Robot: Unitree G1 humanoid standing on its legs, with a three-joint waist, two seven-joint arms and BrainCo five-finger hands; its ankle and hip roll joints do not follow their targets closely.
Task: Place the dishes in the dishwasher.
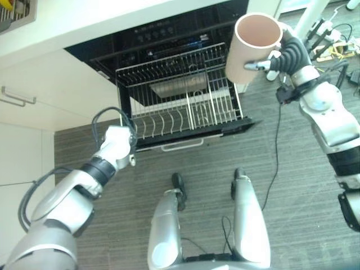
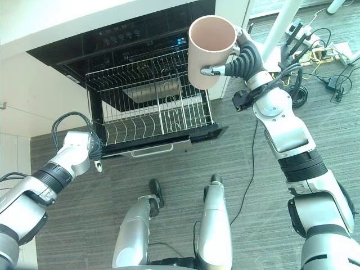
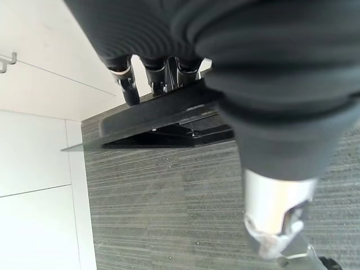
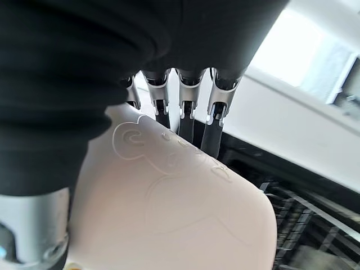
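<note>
A pale pink cup (image 1: 256, 48) is held upright by the right hand (image 1: 288, 56), with its open mouth turned toward the head camera. The fingers (image 4: 216, 112) are curled round 1 side of the cup and the thumb is pressed against the other, so the hand is clamped on it. In the right wrist view a faint raised outline is seen on the cup's wall. The cup is carried in the air above the right rear corner of the wire rack (image 1: 180, 95), and no contact with the rack is seen.

The rack is drawn out of the open dishwasher (image 2: 146, 50) over the grey carpeted floor (image 1: 292, 214). 1 flat metal tray (image 1: 174, 87) is seen lying in the rear half of the rack, while rows of upright tines are seen in the front half.

The left hand (image 1: 119, 143) is placed at the front left corner of the dishwasher's lower door edge (image 3: 163, 115). In the left wrist view its fingers (image 3: 129, 84) are seen bent down onto that dark edge, and whether they are gripping it cannot be told. White cabinet fronts (image 1: 28, 95) are seen to the left of the dishwasher.
</note>
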